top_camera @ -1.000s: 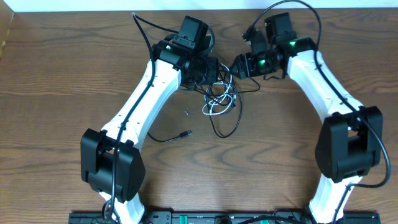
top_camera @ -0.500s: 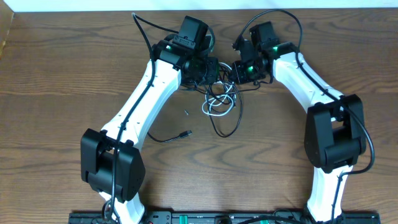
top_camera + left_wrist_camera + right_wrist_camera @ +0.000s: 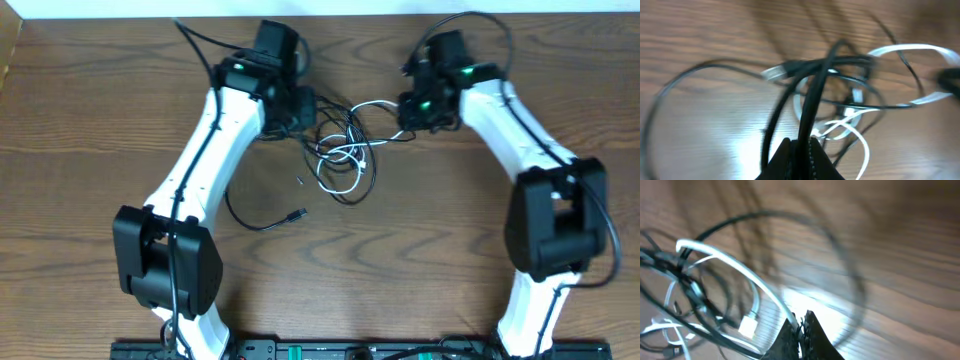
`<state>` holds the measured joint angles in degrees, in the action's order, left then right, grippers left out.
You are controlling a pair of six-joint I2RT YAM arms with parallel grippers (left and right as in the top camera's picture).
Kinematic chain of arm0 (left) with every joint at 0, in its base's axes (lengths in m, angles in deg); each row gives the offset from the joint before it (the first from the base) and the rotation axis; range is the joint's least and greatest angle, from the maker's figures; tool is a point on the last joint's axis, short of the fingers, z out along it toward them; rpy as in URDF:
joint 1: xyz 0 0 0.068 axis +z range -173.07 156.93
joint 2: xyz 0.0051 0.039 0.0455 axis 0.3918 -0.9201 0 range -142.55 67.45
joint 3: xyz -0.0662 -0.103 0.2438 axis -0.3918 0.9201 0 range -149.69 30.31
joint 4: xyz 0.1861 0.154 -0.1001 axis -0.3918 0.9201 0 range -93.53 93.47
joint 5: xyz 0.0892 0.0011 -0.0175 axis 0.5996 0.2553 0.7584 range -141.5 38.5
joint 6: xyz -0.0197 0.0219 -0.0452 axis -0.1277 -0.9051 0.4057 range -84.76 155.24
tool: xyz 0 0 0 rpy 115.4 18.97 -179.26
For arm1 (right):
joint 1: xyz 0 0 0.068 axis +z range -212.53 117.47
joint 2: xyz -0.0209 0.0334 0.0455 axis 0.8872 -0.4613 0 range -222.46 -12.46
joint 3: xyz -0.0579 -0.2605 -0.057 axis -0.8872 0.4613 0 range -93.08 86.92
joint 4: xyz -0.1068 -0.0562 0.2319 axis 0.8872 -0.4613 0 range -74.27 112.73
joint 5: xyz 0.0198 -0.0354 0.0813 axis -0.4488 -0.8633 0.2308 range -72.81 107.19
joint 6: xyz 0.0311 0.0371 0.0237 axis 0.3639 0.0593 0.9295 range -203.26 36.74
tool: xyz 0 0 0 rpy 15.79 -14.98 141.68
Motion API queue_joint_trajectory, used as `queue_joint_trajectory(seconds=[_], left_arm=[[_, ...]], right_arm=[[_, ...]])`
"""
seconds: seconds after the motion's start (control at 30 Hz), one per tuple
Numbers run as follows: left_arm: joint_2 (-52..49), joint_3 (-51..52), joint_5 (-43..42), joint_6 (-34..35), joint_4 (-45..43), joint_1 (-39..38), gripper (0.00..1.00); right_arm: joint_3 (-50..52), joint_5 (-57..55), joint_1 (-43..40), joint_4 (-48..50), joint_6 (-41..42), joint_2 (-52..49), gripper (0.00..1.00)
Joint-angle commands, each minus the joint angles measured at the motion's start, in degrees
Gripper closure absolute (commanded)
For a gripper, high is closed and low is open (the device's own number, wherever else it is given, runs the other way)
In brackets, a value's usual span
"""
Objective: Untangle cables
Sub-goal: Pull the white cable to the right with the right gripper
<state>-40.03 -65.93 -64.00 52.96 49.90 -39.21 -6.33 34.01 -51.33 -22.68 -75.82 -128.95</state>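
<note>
Cables: tangle sits upper centre of the overhead frame, on the worktop, strung between the two sets of jaws. Left jaws pinched shut on a black cable; right jaws pinched shut on the white cable. Loops cross and knot in the middle; one black plug end trails free lower left. Judged early: strands gripped, none separated yet.

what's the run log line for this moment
left tool: shut on black cable | right tool: shut on white cable | tangle: on table between arms, not yet separated
</note>
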Motion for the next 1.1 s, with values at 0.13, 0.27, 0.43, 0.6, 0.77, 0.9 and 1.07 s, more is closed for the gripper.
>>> queue_joint_trajectory(seconds=[0.13, 0.27, 0.43, 0.6, 0.77, 0.9, 1.07], left_arm=[[0.02, -0.63, 2.89, -5.05, 2.86, 5.35, 0.93], [0.22, -0.63, 2.49, -8.02, 3.5, 6.12, 0.92], [0.92, -0.63, 2.54, -9.55, 3.45, 6.16, 0.92], [1.22, -0.63, 3.17, -9.86, 3.5, 6.93, 0.92], [2.01, -0.63, 3.13, -9.79, 3.52, 9.99, 0.93], [4.15, -0.63, 3.13, -9.81, 3.52, 12.37, 0.93], [8.52, -0.63, 3.1, -10.21, 3.23, 14.43, 0.93]], right_arm=[[-0.04, -7.69, -9.35, -4.13, 0.68, 3.87, 0.99], [-0.02, -10.19, -13.05, -5.84, 0.7, 2.84, 0.99], [0.02, -11.3, -16.48, -6.05, 0.72, 2.8, 0.99], [0.02, -14.67, -20.41, -6.73, 2.4, 2.8, 0.99], [0.04, -15.19, -24.15, -8.35, 2.43, 2.78, 0.99], [0.04, -15.43, -26.95, -8.79, 3.89, 2.78, 0.99], [0.04, -15.37, -30.05, -9.11, 5.86, 2.78, 0.99]])
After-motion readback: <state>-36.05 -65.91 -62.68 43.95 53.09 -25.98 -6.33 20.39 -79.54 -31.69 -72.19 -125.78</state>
